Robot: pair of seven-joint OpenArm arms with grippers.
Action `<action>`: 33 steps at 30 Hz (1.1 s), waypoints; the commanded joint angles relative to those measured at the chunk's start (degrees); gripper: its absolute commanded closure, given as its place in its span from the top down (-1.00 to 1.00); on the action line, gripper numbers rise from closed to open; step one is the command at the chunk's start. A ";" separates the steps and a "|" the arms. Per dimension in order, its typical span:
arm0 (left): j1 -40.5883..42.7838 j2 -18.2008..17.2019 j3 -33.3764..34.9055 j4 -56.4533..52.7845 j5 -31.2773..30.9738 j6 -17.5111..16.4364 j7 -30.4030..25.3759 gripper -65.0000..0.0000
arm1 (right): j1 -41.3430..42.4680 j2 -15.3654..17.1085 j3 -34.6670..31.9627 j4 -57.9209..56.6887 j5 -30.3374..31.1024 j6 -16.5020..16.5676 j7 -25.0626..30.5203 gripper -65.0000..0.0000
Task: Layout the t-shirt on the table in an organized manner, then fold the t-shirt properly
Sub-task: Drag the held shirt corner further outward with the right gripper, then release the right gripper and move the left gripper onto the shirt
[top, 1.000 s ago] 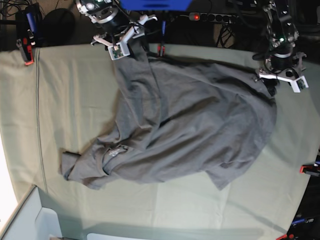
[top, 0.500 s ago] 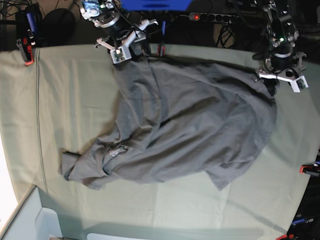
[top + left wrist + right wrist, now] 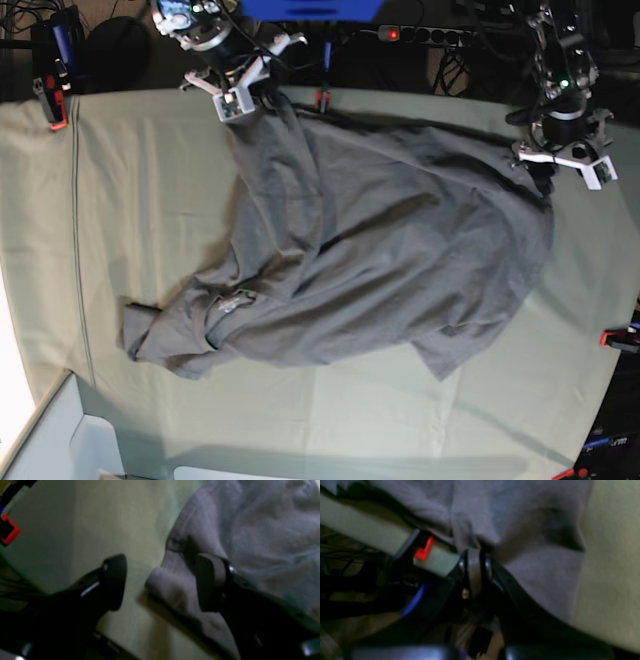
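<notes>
The grey t-shirt [image 3: 380, 250] lies rumpled across the middle of the table [image 3: 150, 200], its neck label [image 3: 235, 303] toward the lower left. At the far edge my right gripper [image 3: 243, 92] is shut on a bunched fold of the shirt's edge; the right wrist view shows the fabric [image 3: 520, 517] pinched between the closed fingers [image 3: 475, 562]. My left gripper [image 3: 548, 168] stands open over the shirt's far right corner. In the left wrist view one finger [image 3: 113, 580] rests over bare cloth, the other finger [image 3: 210, 580] on the shirt [image 3: 250, 530], with the shirt's edge between them.
Red clamps [image 3: 320, 100] hold the green cloth at the far left corner [image 3: 57, 105], at the far edge beside my right gripper [image 3: 423, 550] and at the right edge [image 3: 615, 340]. A white box [image 3: 60, 440] sits at the near left. Cables and a power strip [image 3: 420, 35] lie behind the table.
My right gripper has come down slightly and shut on the shirt's far edge. The left gripper has stayed open, hardly moving.
</notes>
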 commanded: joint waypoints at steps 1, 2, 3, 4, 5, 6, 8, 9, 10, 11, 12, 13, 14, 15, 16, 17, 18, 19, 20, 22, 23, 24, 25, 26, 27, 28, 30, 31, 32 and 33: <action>-0.12 -0.46 -0.11 0.87 0.12 -0.19 -1.29 0.29 | -1.27 0.04 1.40 2.38 0.23 -0.13 1.77 -1.00; -0.12 -0.46 -0.11 0.96 0.12 -0.19 -1.29 0.29 | -1.79 0.04 2.28 3.97 0.23 -0.13 2.21 -1.00; -0.12 -0.46 -0.11 0.96 0.12 -0.19 -1.29 0.29 | -2.32 0.04 2.98 5.37 0.23 -0.13 2.47 -1.00; -0.12 -0.46 -0.11 0.96 0.12 -0.19 -1.29 0.29 | -2.59 0.04 3.69 6.95 0.23 -0.13 2.47 -1.00; -0.21 -0.46 -0.11 0.96 0.03 -0.19 -1.29 0.29 | -2.76 0.04 4.22 8.27 0.41 -0.13 2.38 -1.00; -0.21 -0.46 -0.11 1.13 -0.15 -0.19 -1.29 0.29 | -2.76 0.04 4.83 9.33 0.41 -0.13 2.38 -1.00; -0.21 -0.38 -0.11 1.40 -0.23 -0.19 -1.29 0.29 | -2.76 0.04 6.41 10.91 0.41 -0.13 2.12 -1.00; -0.21 -0.29 -0.11 1.48 -0.23 -0.19 -1.29 0.29 | -2.59 0.04 7.12 11.53 0.41 -0.13 2.12 -1.00; -0.21 -0.29 -0.11 1.48 -0.23 -0.19 -1.29 0.29 | -2.41 0.04 7.82 12.05 0.41 -0.13 2.03 -1.00; -0.21 -0.29 -0.11 1.48 -0.23 -0.19 -1.29 0.29 | -2.32 0.04 8.70 12.23 0.41 -0.13 2.03 -1.00; -0.21 -0.29 -0.11 1.48 -0.23 -0.19 -1.29 0.29 | -1.79 0.04 9.75 12.49 0.49 -0.13 2.03 -1.00; -0.21 -0.29 -0.11 1.48 -0.23 -0.19 -1.29 0.29 | -0.92 0.04 11.16 12.67 0.49 -0.13 1.95 -1.00; -0.21 -0.29 -0.11 1.57 -0.23 -0.19 -1.29 0.29 | -0.30 -0.05 12.74 12.58 0.49 -0.13 1.95 -1.00; -0.21 -0.29 -0.11 1.57 -0.23 -0.19 -1.29 0.29 | 0.23 -0.05 14.24 12.41 0.49 -0.13 1.95 -1.00; -0.21 -0.29 -0.11 1.57 -0.32 -0.19 -1.29 0.29 | 0.49 -0.14 15.82 12.41 0.49 -0.13 1.95 -1.00; -0.21 -0.29 -0.11 1.57 -0.32 -0.19 -1.29 0.29 | 1.02 -0.76 17.67 12.32 0.58 -0.13 1.95 -1.00; -0.21 -0.38 -0.11 1.57 -0.41 -0.19 -1.29 0.29 | 1.37 -1.46 19.51 12.32 0.58 -0.04 1.95 -1.00; -0.21 -0.38 -0.11 1.57 -0.41 -0.19 -1.29 0.29 | 1.72 -2.16 21.97 12.32 0.58 -0.04 1.95 -1.00; -0.21 -0.38 -0.11 1.57 -0.41 -0.19 -1.29 0.29 | 2.25 -3.04 24.61 12.32 0.58 0.13 1.95 -1.00; -0.21 -0.38 -0.11 1.48 -0.41 -0.19 -1.38 0.29 | 3.66 -4.62 29.18 12.23 0.58 0.22 2.03 -1.00; -0.21 -0.38 -0.11 1.48 -0.41 -0.19 -1.38 0.29 | 4.18 -5.33 31.64 11.88 0.67 0.31 2.03 -1.00; -0.21 -0.38 -0.11 1.48 -0.41 -0.19 -1.38 0.29 | 4.80 -6.03 33.84 11.35 1.28 0.31 2.30 -1.00; -0.21 -0.38 -0.11 1.40 -0.41 -0.19 -1.38 0.29 | 5.50 -6.21 35.86 11.00 2.78 0.31 2.30 -1.00; -0.21 -0.38 -0.11 1.31 -0.41 -0.19 -1.38 0.29 | 5.94 -6.12 37.62 10.47 4.36 0.31 1.95 -1.00; -0.21 -0.38 -0.11 1.31 -0.41 -0.19 -1.38 0.29 | 6.29 -6.12 39.12 9.94 5.94 0.31 1.95 -1.00; -0.21 -0.38 -0.11 1.22 -0.41 -0.19 -1.38 0.29 | 6.64 -6.12 40.79 9.33 7.26 0.31 1.95 -1.00; -0.21 -0.38 -0.11 1.04 -0.41 -0.19 -1.38 0.29 | 7.35 -6.03 42.98 7.48 8.05 0.31 1.95 -1.00; -0.21 -0.38 -0.11 1.04 -0.50 -0.19 -1.38 0.29 | 7.88 -6.03 43.78 6.69 8.05 0.31 1.95 -1.00; -0.21 -0.29 -0.11 1.04 -0.50 -0.19 -1.38 0.29 | 8.14 -6.03 44.22 5.72 7.97 0.31 1.95 -1.00; -0.21 -0.20 -0.11 1.04 -0.50 -0.19 -1.38 0.29 | 8.14 -6.03 44.30 4.76 7.97 0.31 1.95 -1.00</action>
